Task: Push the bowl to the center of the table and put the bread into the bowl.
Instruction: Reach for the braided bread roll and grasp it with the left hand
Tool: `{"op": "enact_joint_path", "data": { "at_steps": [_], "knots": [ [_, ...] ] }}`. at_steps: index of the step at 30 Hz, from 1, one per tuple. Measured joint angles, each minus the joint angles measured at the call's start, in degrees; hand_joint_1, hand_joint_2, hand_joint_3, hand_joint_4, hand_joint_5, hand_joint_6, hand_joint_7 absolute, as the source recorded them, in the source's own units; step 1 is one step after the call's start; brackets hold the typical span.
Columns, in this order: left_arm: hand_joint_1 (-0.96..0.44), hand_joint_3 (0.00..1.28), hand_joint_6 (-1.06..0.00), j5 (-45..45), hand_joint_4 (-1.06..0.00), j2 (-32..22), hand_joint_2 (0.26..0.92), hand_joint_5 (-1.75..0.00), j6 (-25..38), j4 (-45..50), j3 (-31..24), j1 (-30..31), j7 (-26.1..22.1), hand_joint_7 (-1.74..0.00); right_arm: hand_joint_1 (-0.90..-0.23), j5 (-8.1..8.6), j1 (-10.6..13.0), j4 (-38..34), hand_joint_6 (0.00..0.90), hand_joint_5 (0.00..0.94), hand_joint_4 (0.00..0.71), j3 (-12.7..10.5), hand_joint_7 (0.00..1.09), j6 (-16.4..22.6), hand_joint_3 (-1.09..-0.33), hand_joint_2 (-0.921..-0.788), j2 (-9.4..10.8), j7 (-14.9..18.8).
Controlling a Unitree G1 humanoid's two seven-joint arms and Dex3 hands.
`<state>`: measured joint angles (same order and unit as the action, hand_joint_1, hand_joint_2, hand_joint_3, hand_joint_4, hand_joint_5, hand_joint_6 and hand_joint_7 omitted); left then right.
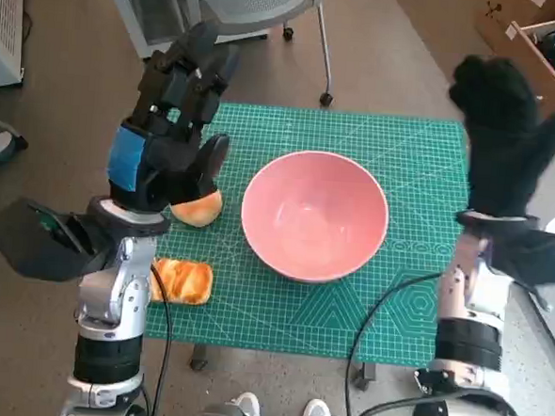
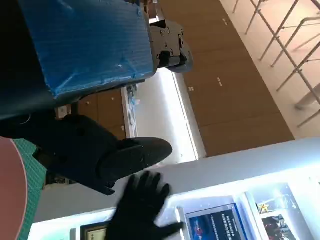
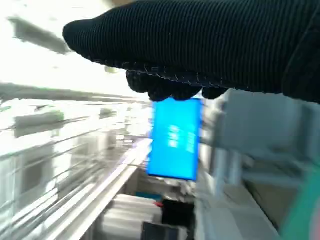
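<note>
The pink bowl (image 1: 315, 215) already sits mid-surface, so both hands are lifted clear with fingers apart and empty, the left hand (image 1: 169, 135) poised just above a bread roll (image 1: 198, 208), the right hand (image 1: 508, 137) moving.

The bowl (image 1: 315, 215) sits on the cutting mat (image 1: 404, 150), near its middle. Left of the bowl lies a bread roll (image 1: 200, 209), partly under the left hand (image 1: 174, 131). A second bread piece (image 1: 182, 281) lies nearer, at the mat's left near corner. The right hand (image 1: 508, 137) is raised over the mat's right edge. An office chair (image 1: 243, 8) stands beyond the far edge.
</note>
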<state>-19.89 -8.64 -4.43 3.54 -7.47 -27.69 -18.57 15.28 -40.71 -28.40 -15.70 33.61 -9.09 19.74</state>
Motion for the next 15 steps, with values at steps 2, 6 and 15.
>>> {"op": "enact_joint_path", "data": {
  "at_steps": [2,6,15],
  "knots": [
    [-0.45,0.70,0.00,0.4,0.00,-0.2,0.717,-0.35,-0.2,0.2,0.1,0.1,-0.1,-0.61,-0.500,-0.87,1.3,3.3,0.174,0.003,0.367,0.7,0.55,-0.2,-0.607,-0.921,-0.1,-0.7],
    [-0.48,0.69,0.00,1.8,0.00,-1.7,0.715,-0.36,-0.5,2.1,0.1,1.1,-1.0,-0.61,-0.502,-2.41,3.3,7.5,0.172,0.001,0.365,1.7,0.56,-0.5,-0.603,-0.921,-0.4,-1.5],
    [-0.45,0.61,0.00,8.8,0.00,-13.7,0.702,-0.32,1.0,7.8,-0.7,6.1,-6.0,-0.56,-0.498,-2.89,5.8,12.8,0.180,0.001,0.365,3.1,0.57,-3.0,-0.603,-0.921,-0.9,-2.7]
  ]
}}
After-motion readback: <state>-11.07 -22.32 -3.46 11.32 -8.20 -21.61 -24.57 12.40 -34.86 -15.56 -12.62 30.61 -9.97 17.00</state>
